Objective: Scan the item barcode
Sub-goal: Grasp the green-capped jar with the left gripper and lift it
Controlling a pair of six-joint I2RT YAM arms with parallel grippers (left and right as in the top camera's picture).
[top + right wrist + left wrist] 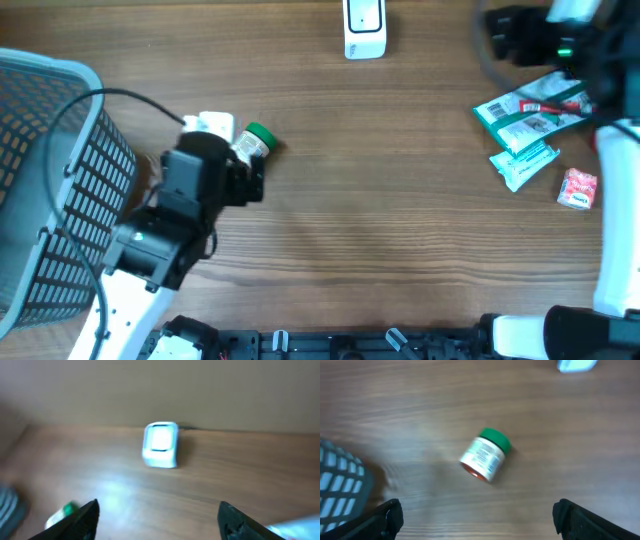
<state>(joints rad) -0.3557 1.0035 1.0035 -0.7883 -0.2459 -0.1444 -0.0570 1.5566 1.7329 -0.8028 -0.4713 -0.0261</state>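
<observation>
Left fingers spread wide near the bottle, right fingers parted, empty.

**Brown wooden table against a plain wall**

The table fills the overhead view from edge to edge. Its top is mid-brown wood, or a wood-look surface, with fine grain running left to right and a smooth, slightly glossy finish. In the right wrist view the table's far edge meets a plain, flat wall of dull beige-brown. The light is even and soft; a pale sheen lies on the wood toward the left of that view, and the shadows on the tabletop are faint and blurred
</observation>
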